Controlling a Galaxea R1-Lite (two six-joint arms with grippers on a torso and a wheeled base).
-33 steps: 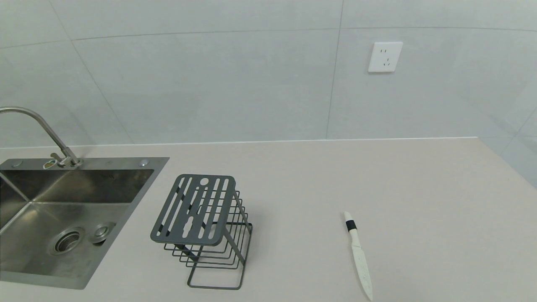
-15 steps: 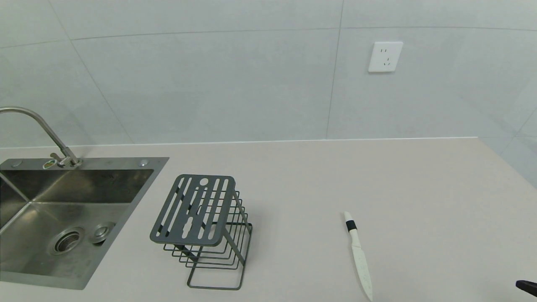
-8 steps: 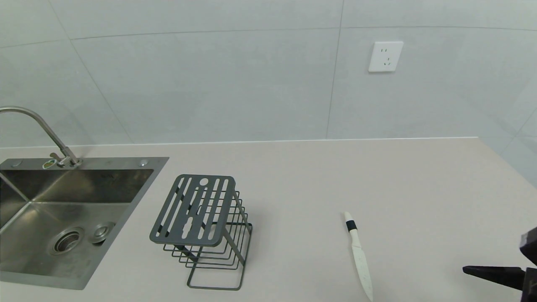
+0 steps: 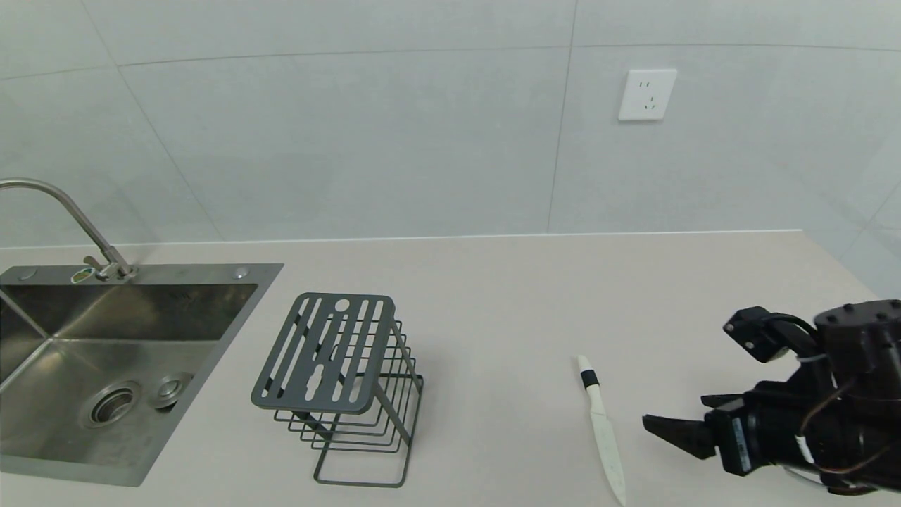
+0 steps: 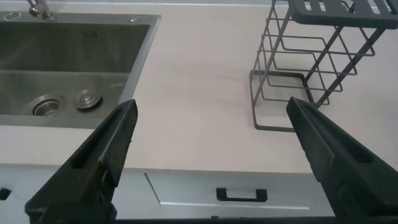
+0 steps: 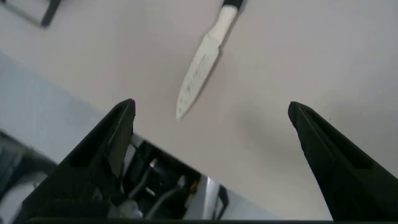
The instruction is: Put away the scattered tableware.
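On the pale countertop [image 4: 493, 296] the white knife [image 4: 602, 426] lies flat, its black-banded handle toward the wall, well to the right of the dark wire rack [image 4: 338, 384]. Just beside its blade hangs the right gripper [image 4: 674, 412], fingers spread wide, holding nothing and not touching the knife. Near the counter's front edge, facing the sink [image 5: 62, 56] and the rack, the left gripper [image 5: 211, 102] gapes wide too, and is empty.

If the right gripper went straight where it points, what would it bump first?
Probably the white knife, just ahead of the right gripper; height is unclear, so it might pass over.
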